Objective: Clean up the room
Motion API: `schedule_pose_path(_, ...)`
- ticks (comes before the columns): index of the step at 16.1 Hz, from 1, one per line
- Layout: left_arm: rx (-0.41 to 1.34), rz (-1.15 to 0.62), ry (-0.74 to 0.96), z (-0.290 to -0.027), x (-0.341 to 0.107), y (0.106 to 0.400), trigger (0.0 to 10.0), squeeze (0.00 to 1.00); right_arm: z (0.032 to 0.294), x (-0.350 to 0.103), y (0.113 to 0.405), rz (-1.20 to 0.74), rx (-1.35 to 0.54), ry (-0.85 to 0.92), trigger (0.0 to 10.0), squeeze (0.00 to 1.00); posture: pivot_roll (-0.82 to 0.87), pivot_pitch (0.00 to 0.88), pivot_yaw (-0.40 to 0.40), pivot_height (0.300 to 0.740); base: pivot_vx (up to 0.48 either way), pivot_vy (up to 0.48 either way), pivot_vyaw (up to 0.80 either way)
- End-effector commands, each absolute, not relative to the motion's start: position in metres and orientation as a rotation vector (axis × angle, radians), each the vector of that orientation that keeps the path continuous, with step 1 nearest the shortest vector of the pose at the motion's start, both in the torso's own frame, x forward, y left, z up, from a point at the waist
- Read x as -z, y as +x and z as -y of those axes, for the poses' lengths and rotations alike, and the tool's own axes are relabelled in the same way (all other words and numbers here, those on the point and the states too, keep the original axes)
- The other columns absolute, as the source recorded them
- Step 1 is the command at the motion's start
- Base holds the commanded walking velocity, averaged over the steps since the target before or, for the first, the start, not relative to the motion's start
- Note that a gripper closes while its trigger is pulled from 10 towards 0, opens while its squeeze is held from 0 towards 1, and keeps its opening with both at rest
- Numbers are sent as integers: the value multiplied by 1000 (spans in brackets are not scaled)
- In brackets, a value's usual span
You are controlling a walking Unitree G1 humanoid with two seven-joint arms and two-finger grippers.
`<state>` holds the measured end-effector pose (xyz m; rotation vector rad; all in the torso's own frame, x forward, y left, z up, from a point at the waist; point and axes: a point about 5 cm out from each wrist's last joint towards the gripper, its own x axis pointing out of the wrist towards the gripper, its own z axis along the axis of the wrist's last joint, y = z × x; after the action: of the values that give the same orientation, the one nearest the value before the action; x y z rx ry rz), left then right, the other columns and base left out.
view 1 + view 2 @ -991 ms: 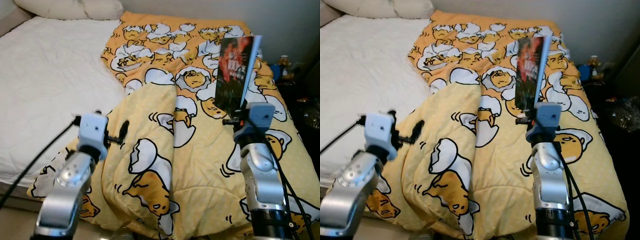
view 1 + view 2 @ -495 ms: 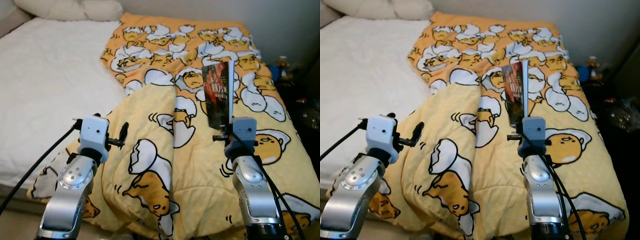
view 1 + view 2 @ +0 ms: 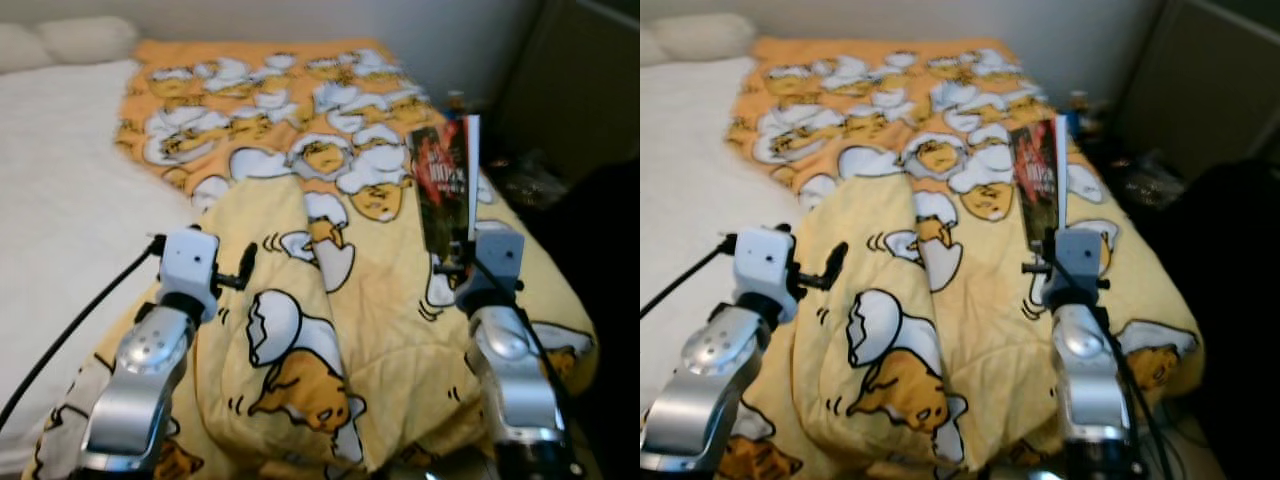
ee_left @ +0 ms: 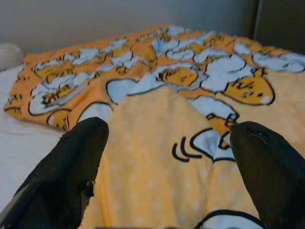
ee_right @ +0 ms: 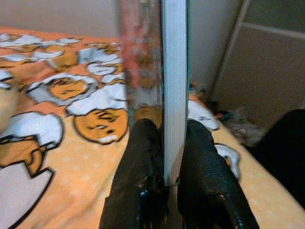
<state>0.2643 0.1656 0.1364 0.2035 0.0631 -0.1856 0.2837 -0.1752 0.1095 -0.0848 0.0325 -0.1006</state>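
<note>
A dark-covered book (image 3: 447,183) stands upright above the right side of the bed, and my right gripper (image 5: 170,143) is shut on its lower edge. Its white page edge (image 5: 174,71) runs up between the two black fingers (image 5: 140,157). My left gripper (image 4: 167,143) is open over the yellow blanket (image 3: 320,300) with egg cartoon prints, nothing between its fingers (image 4: 71,162). In the left eye view that gripper (image 3: 245,268) hovers above a folded-over part of the blanket.
The blanket covers the right half of a bed with a white sheet (image 3: 60,190) and pillows (image 3: 70,38) at the head. A dark cabinet (image 3: 585,90) and cluttered small items (image 3: 520,180) stand right of the bed. A pale wall (image 3: 300,20) lies behind.
The whole picture has swung to the left, so the camera has turned. The book stays in my right gripper, now nearer the bed's right edge. The left arm holds its pose.
</note>
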Motion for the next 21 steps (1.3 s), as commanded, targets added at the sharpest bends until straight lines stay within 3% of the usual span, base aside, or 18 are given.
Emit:
schedule_pose_path(1, 166, -83, 216, -171, -134, 263, 10000, 0, 170, -123, 286, 27, 81, -68, 10000, 0, 79, 0, -6, 740, 0, 345, 0)
schedule_pose_path(8, 159, -80, 223, -174, -135, 265, 10000, 0, 154, -119, 286, -3, -25, -17, 10000, 0, 92, 0, -10, 740, 0, 342, 0)
schedule_pose_path(21, 106, -75, 250, -191, -141, 271, 10000, 0, 164, -105, 272, -84, 33, 19, 10000, 0, 92, 0, -2, 740, 0, 333, 0)
